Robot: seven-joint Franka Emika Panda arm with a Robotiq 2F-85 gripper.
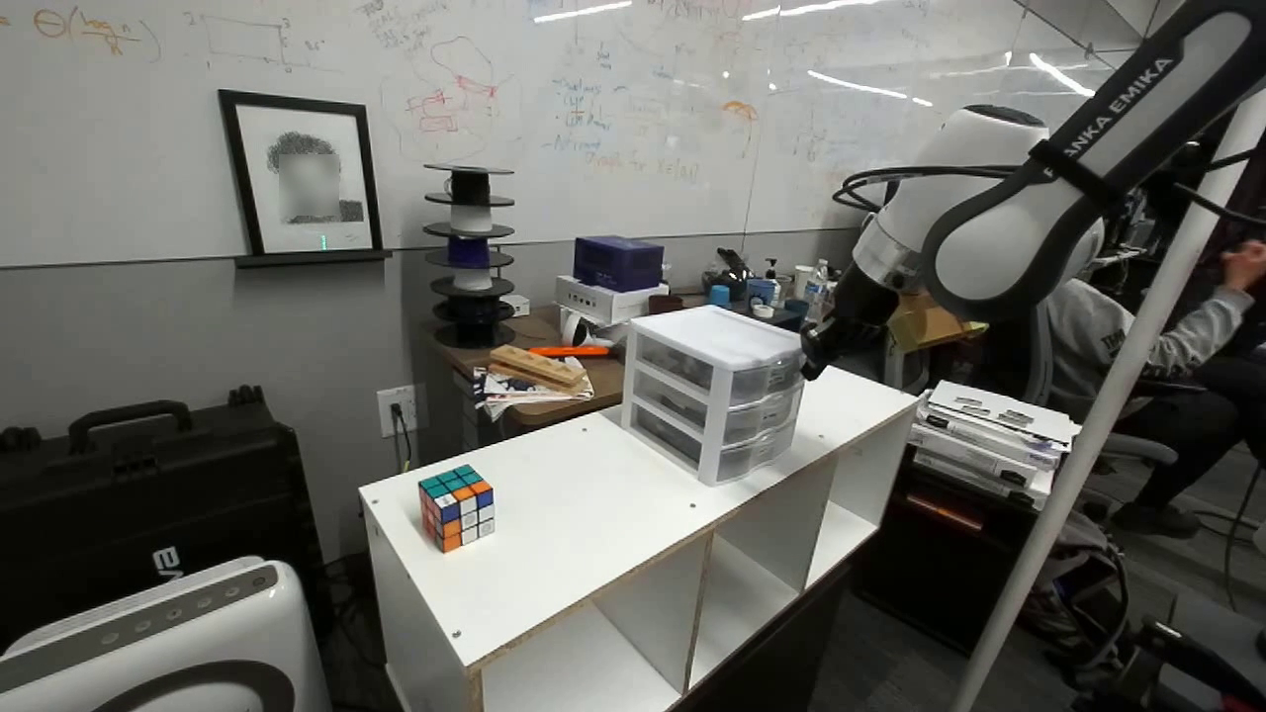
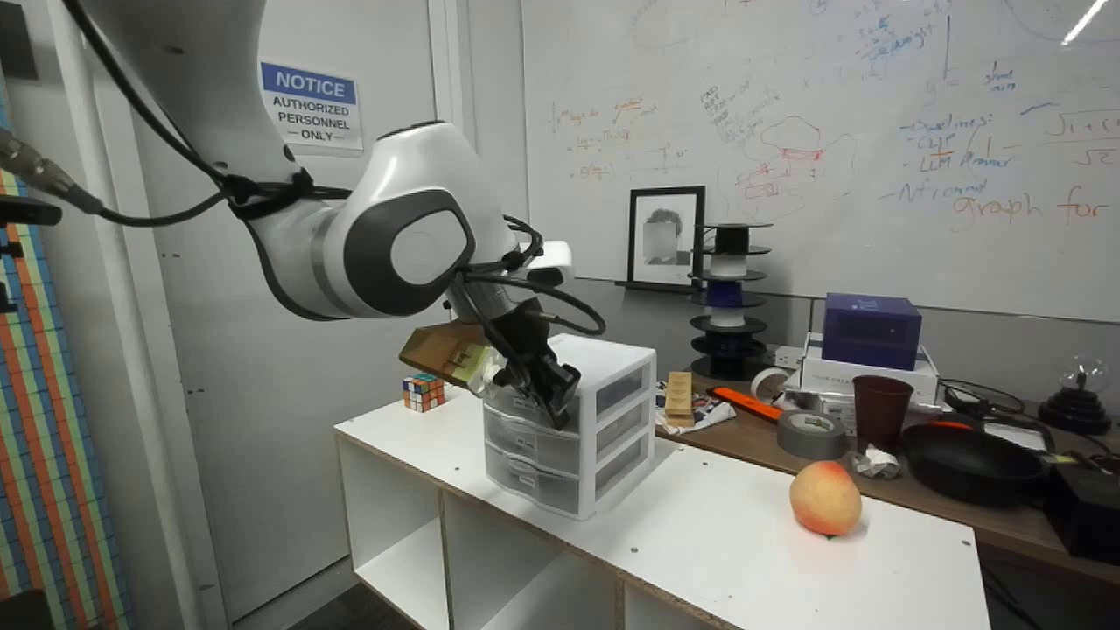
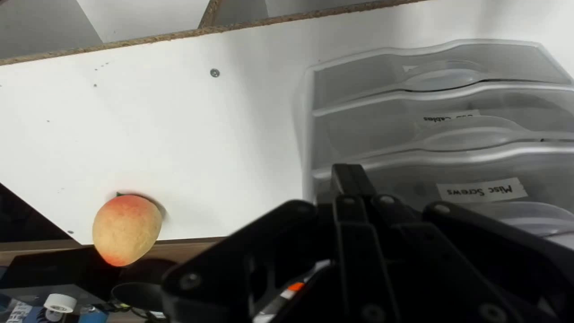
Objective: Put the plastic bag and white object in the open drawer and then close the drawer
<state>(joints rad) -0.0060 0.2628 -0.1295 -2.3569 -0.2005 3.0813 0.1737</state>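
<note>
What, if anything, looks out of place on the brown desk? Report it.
On the brown wood-look desk, a crumpled white wad of unclear material sits beside the tapered dark-red cup. Crumpled like that, it looks like stray litter.

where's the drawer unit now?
The drawer unit sits on the white cabinet, mid-frame in an exterior view, cube on its left, fruit on its right, gripper at its top front.
</note>
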